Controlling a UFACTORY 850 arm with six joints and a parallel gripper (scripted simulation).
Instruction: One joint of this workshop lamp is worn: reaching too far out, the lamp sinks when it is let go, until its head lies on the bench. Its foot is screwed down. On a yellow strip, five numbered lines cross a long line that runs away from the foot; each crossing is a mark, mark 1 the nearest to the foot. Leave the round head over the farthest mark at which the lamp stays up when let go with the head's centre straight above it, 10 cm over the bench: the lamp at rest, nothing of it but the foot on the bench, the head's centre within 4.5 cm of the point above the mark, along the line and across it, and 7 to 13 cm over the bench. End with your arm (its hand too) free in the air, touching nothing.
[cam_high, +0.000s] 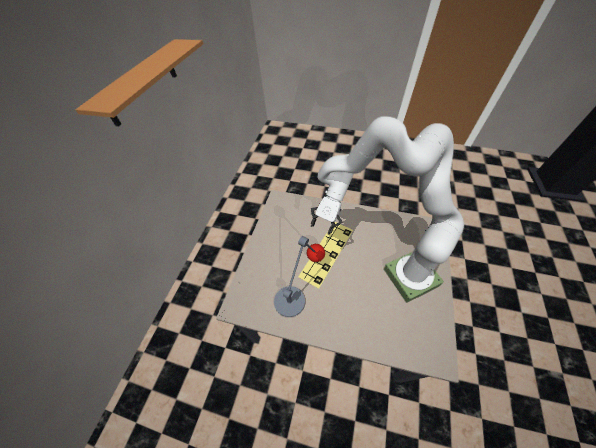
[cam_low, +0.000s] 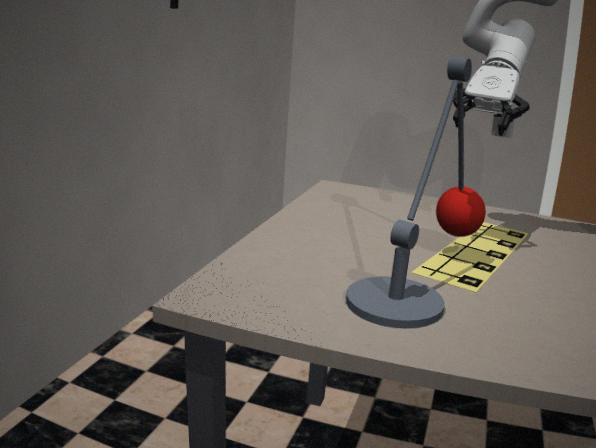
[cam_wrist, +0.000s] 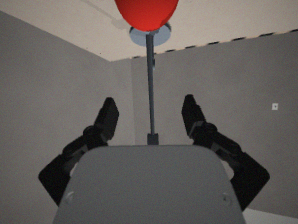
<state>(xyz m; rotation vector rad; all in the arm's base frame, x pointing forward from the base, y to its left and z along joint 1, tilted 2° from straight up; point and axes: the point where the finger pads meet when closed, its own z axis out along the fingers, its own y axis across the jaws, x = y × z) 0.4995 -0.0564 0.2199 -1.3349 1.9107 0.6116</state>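
A smooth red round head (cam_low: 460, 211) hangs from a thin grey rod above the near half of the yellow strip (cam_low: 470, 257), clear of the matte beige surface (cam_low: 280, 280). The lamp's flat round foot (cam_low: 395, 302) sits near the surface's front edge. The black claw (cam_low: 491, 117) hovers high, fully open, holding nothing.
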